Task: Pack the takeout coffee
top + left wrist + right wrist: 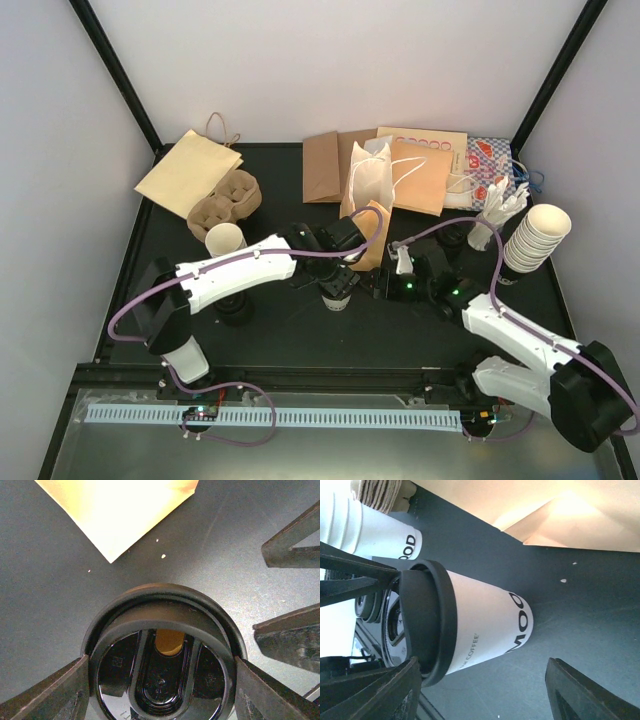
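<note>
One takeout coffee cup [337, 293], cream-white with a black sip lid, stands upright mid-table. My left gripper [338, 278] is above it, and in the left wrist view [160, 680] both fingers [50, 690] press the sides of the black lid [162, 665]. My right gripper [386, 280] is just right of the cup, low and open. In the right wrist view [480, 690] the cup [480, 625] stands ahead of the spread fingers [590, 695], apart from them. A second lidded cup is not in view.
A lidless cream cup [225, 240] stands behind the left forearm, with the brown pulp carrier [225, 200] behind it. Paper bags [365, 185] lie and stand at the back. A tall cup stack [535, 238] and white cutlery [495, 215] are at the right.
</note>
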Tool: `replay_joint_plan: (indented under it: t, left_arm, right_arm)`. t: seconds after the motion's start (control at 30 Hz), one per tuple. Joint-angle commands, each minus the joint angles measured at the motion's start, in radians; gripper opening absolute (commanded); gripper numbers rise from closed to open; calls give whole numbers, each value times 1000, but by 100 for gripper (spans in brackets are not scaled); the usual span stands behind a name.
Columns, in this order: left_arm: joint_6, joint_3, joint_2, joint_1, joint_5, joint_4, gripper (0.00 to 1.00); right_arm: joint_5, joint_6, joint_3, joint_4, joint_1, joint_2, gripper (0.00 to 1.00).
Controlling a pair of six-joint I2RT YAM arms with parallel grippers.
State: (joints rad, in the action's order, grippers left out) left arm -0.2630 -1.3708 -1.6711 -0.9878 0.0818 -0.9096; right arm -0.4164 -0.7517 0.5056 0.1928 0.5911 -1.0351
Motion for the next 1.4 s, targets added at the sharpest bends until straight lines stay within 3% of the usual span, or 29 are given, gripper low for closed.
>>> replay_joint_plan:
  t: [0.0,0.47,0.93,1.37]
  left_arm:
    - [23,4,-54,-2,9,-55,61]
    - [30,-5,-78,-9,3,-61,60]
    - [15,44,-80,-17,-11,-29,60]
    - [-8,66,-113,-58,47,-44,58]
  right_arm:
    - [-75,-30,-6,-109,-8,-34,69]
    - [-61,-54,-63,-161,-18,-137,58]
    - [-54,-67,-159,-183,-25,-188,55]
    - [-30,22,-68,-72,-26,-134,59]
